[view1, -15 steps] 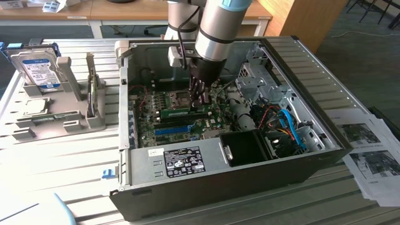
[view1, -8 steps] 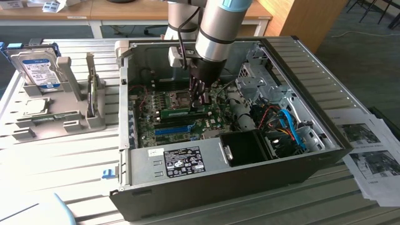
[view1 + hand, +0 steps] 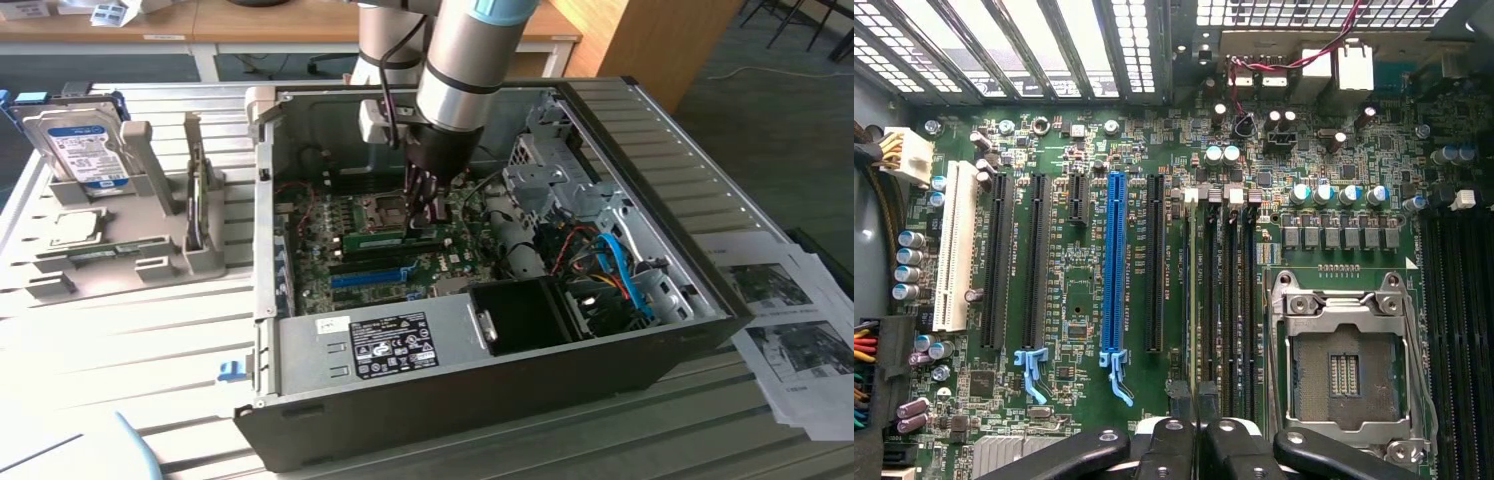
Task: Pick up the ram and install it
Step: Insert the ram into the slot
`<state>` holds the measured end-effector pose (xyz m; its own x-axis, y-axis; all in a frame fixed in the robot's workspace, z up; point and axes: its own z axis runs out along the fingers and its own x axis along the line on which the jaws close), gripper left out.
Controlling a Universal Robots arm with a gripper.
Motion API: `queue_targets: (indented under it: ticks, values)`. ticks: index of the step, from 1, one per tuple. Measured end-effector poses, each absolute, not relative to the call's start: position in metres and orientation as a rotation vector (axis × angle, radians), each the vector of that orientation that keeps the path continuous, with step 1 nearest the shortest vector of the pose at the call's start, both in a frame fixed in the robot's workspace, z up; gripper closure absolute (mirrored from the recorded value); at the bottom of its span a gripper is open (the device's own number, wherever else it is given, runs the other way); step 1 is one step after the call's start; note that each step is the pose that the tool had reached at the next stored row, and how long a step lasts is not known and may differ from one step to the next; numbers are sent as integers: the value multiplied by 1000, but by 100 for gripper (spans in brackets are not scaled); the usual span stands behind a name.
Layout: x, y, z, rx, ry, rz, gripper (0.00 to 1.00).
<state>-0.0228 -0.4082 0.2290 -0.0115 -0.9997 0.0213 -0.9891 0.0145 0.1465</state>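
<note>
The ram (image 3: 387, 241) is a long green stick standing on edge across the motherboard (image 3: 320, 250) inside the open computer case (image 3: 467, 400). It lies level at the memory slots (image 3: 1229, 300), just in front of the CPU socket (image 3: 387, 212). My gripper (image 3: 427, 220) reaches straight down into the case. Its dark fingers are shut on the ram's top edge, near the end toward the exterior view's right. From the wrist, the shut fingers (image 3: 1164, 450) hover over the black memory slots beside the CPU socket (image 3: 1344, 370).
A bright blue slot strip (image 3: 367, 278) lies just in front of the ram. A black fan box (image 3: 527, 310) and cables fill the case's right side. A grey holder (image 3: 120, 260) with a hard drive (image 3: 80, 150) stands left of the case. Papers (image 3: 787, 310) lie to the right.
</note>
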Motion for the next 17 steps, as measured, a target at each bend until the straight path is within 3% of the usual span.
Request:
queue_targets:
  ticks: [17]
  values:
    - [-23,-408,225,2122,-2149,-136,89]
